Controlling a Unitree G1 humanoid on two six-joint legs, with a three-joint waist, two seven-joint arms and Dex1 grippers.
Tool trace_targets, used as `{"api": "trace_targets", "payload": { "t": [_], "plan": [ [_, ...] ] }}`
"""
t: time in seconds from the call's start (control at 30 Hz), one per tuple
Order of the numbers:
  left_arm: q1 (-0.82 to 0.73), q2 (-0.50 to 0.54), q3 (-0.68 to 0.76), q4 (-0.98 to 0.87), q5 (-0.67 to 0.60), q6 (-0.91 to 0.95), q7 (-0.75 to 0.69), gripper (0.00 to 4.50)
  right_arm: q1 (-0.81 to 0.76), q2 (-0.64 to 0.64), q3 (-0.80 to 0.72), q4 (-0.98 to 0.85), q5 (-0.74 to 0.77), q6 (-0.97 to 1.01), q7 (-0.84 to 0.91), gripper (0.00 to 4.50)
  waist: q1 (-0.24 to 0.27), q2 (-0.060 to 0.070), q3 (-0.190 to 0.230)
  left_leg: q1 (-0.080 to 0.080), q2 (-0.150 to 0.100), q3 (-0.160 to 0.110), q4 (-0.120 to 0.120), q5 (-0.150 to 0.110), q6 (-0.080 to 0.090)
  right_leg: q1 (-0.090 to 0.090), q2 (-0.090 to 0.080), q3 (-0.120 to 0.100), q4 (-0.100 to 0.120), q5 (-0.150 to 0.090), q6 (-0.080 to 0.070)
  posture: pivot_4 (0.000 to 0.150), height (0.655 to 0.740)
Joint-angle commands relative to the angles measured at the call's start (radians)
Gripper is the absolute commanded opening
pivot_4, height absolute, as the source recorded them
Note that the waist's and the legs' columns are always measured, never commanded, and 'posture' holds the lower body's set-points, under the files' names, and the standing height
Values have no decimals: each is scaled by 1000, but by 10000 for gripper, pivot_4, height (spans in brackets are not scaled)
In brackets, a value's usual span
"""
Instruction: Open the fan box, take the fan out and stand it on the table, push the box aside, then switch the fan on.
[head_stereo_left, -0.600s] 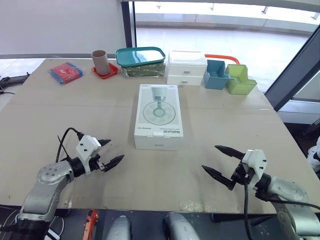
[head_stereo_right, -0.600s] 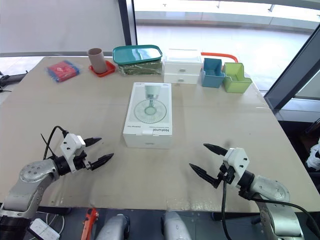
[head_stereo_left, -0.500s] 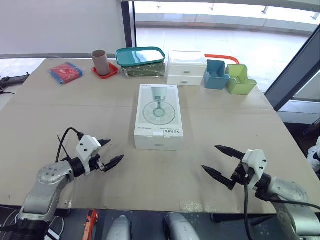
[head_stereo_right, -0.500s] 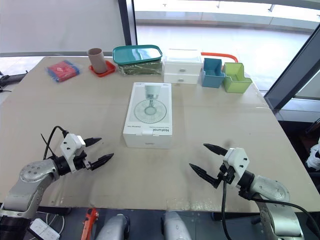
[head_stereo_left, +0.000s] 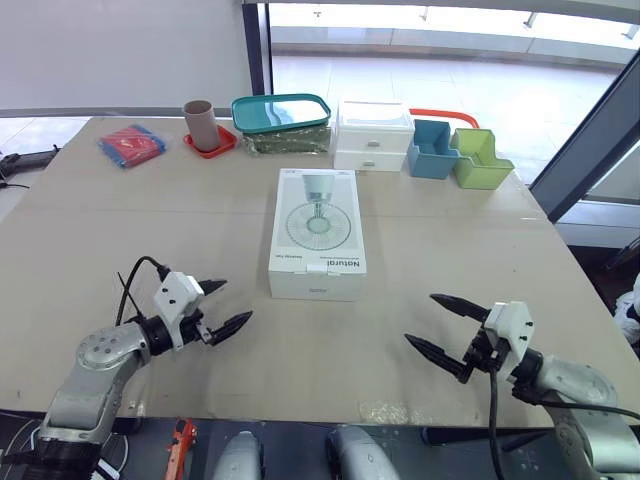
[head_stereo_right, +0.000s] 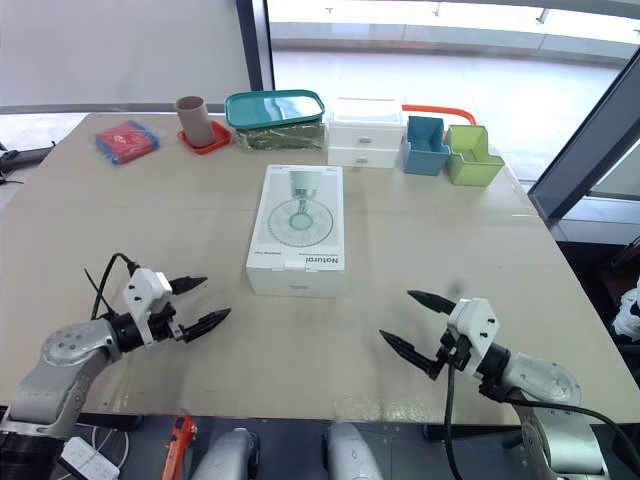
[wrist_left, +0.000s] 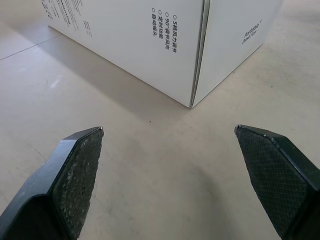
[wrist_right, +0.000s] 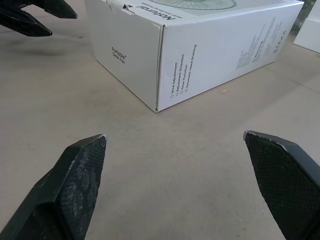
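Left eye view has the fan box (head_stereo_left: 317, 235) lying flat and closed in the middle of the table (head_stereo_left: 150, 220), a round fan drawn on the lid and "Natural" printed at the near end. In the right wrist view the near end reads "Portable", and the long side has a little list where I can make out "Adjustment Direction" and "Automatic Head Shaking". In the left wrist view the other long side has a list with "90°" in it, the rest too small for me. The tabletop is plain beige. Along its far edge sit a red pack (head_stereo_left: 131, 145), a brown cup (head_stereo_left: 198, 123) on a red coaster, a teal-lidded tub (head_stereo_left: 281, 113), white drawers (head_stereo_left: 373, 135), then a blue bin (head_stereo_left: 431, 150) touching a green bin (head_stereo_left: 478, 160). Behind that is a big window and pale floor. The left gripper (head_stereo_left: 228, 302) hovers near the front edge, left of the box, fingers spread wide and holding nothing. The right gripper (head_stereo_left: 420, 318) does the same on the right. Both are apart from the box, with bare table on either side of it.
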Motion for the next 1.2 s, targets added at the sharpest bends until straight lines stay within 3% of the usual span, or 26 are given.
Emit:
{"api": "trace_targets", "payload": {
  "t": [0.03,0.83,0.97,1.0,1.03,1.1,1.2],
  "plan": [
    [-14,-2,9,-13,-5,-25,2,44769,6,-10,-20,-20,0,-17,-1,45000,0,0,0,0,0,0,0,0,0,0,0,0,0,0,0,1500,7400],
    [-20,-25,43,-31,-51,-22,8,44769,-20,-9,2,-36,-7,0,-16,45000,0,0,0,0,0,0,0,0,0,0,0,0,0,2,-4,1500,7400],
    [-40,-4,65,-83,-117,15,-18,44769,-22,-9,4,-47,-3,4,-15,45000,0,0,0,0,0,0,0,0,0,0,0,0,0,3,-4,1500,7400],
    [-51,3,70,-96,-143,43,-23,42364,-22,-9,5,-50,-3,5,-16,45000,0,0,0,0,0,0,0,0,0,0,0,0,0,3,-4,1500,7400],
    [-57,8,73,-103,-159,62,-26,37192,-22,-8,6,-52,-3,5,-16,45000,0,0,0,0,0,0,0,0,0,0,0,0,0,3,-4,1500,7400],
    [-93,21,72,-143,-213,109,-40,34395,-30,-8,8,-65,0,12,-20,45000,0,0,0,0,0,0,0,0,0,0,0,0,0,2,-4,1500,7400],
    [-168,21,44,-153,-222,142,-43,23208,-47,-9,10,-83,7,25,-27,45000,0,0,0,0,0,0,0,0,0,0,0,0,0,2,-4,1500,7400]
  ]
}}
